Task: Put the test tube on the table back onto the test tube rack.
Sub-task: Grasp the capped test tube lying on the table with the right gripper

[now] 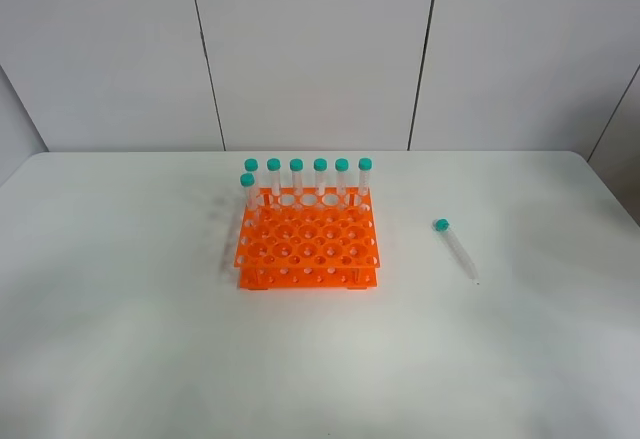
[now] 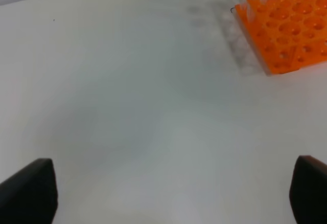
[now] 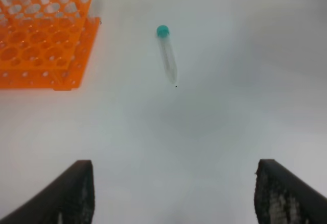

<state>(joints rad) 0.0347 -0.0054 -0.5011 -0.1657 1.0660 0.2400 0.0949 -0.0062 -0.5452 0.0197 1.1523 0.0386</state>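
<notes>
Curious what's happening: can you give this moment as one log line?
test tube: lying on table, right of rack | left gripper: open, empty | right gripper: open, empty

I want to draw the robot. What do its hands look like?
Only the tips show. The left hand has two black, blocky fingers. The right hand has two black wedge-shaped ones, one rough-looking. No cables or markings are visible.
</notes>
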